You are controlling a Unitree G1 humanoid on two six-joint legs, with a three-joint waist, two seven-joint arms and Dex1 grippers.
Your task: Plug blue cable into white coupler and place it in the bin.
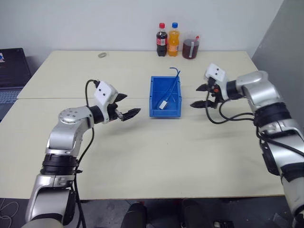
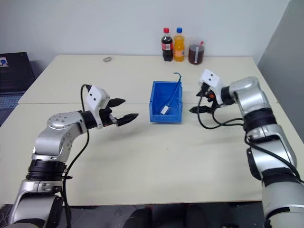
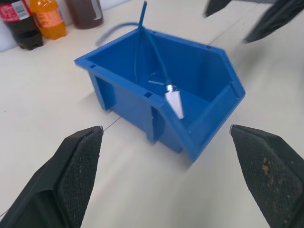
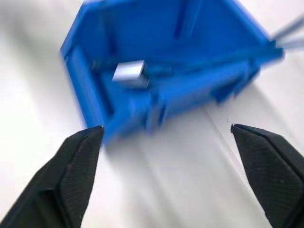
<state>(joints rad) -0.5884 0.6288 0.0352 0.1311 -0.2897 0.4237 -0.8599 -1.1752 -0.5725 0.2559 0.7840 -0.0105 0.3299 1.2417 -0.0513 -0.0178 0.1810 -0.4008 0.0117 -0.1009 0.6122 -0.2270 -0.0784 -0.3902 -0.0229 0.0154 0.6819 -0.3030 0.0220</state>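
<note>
at the far left edge a dark laptop (image 1: 12, 71) sits on a neighbouring surface. the pale desk (image 1: 142, 161) carries everything else. the left pincer (image 1: 124, 105) hovers above the desk to the left of the bin, its two black fingers spread wide with nothing between them, pointing toward the bin's side.

the bin (image 1: 165, 110) stands near the middle of the desk, its lower lip facing the near edge. inside it lies the white coupler (image 1: 163, 104), close to the front, with the blue cable (image 1: 172, 88) plugged into it; the cable runs up from the coupler along the bin's inside, and its free end curls over the back rim.

beyond the bin, by the wall, stand a cola bottle (image 1: 162, 41), an orange drink bottle (image 1: 174, 40) and a jug of dark liquid (image 1: 191, 46). a small ring-like object (image 1: 102, 55) lies at the far left of the desk.

the right pincer (image 1: 199, 96) hangs just right of the bin, fingers wide apart and empty, aimed at the bin.
</note>
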